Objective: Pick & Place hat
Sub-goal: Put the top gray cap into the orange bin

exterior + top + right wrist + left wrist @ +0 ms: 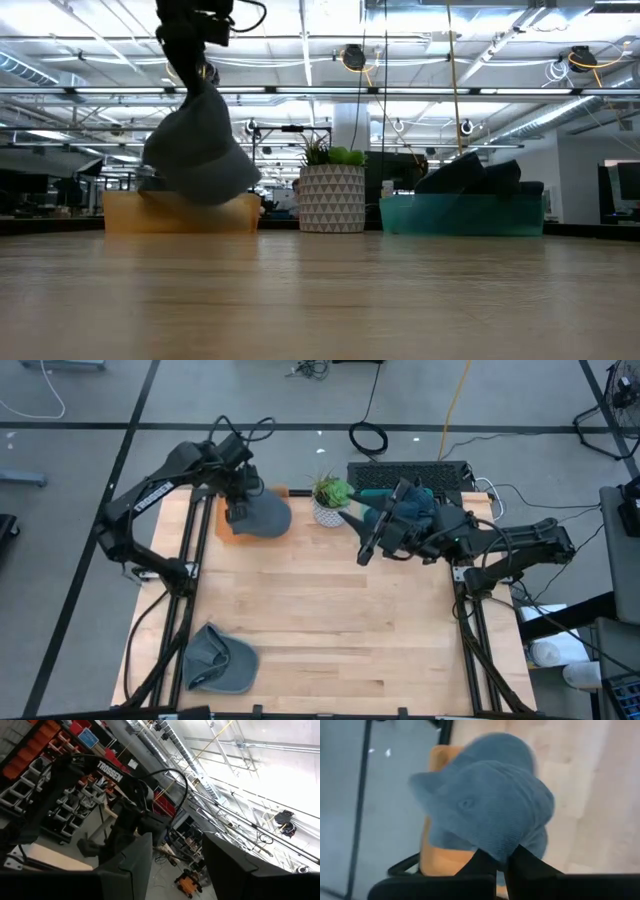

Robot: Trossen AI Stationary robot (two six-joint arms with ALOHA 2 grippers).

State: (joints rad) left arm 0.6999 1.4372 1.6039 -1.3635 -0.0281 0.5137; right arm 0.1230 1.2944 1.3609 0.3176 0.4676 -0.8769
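Grey floor (80, 560) is showing all round the wood table (330, 620), cables (368, 435) trailing across it. Ceiling lights (300, 70) are glaring overhead, maybe storage racks (30, 790) sitting behind.

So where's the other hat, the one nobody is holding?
From above, the loose hat lies at the table's near left corner, far from the plant.

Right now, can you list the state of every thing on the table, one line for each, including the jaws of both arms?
Grey fabric hat: held up, hanging over the orange tray.
Orange shallow tray: on the table, under the held hat.
Second grey cap: lying flat at the near table edge, untouched.
Potted green plant: upright.
Teal bin: on the table, dark items inside.
Left gripper: jaws shut on the hat.
Right gripper: jaws open, empty.
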